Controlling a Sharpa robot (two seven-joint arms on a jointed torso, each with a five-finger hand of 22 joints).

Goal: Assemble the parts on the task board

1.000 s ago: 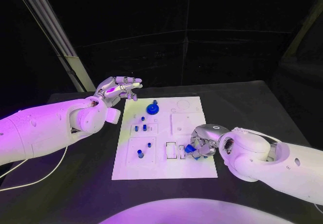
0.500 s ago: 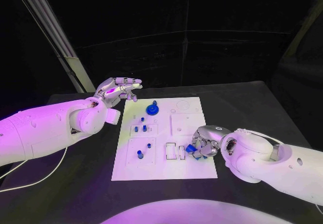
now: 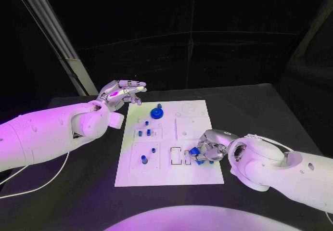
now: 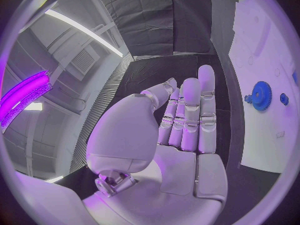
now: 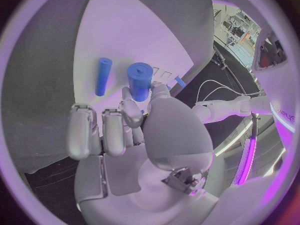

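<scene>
Pinched at the tips of the right hand's (image 3: pixel 210 150) fingers (image 5: pixel 132 112) is a short blue cylinder (image 5: pixel 140 81), held low over the near right part of the task board (image 3: pixel 201 175), close to a pair of small rectangular slots (image 3: pixel 182 156). In the right wrist view a slim blue peg (image 5: pixel 102 76) stands upright on the board just beside the held piece. Farther up the board stand a blue gear (image 3: pixel 157 112) and several small blue parts (image 3: pixel 146 131), all well apart from the working hand.

The left hand (image 3: pixel 123 90) hovers past the board's far left corner above the black counter (image 3: pixel 257 106), fingers (image 4: pixel 187 116) straight, close together and holding nothing.

The likely trouble is in the seating: the grip is only a fingertip pinch, so if the cylinder meets its hole tilted it may jam or twist out and roll across the board. The curled fingers could also nudge the upright peg beside it.

Against a second ago, the right hand has crept slightly toward the slots, while the left hand and the standing parts are unchanged.
</scene>
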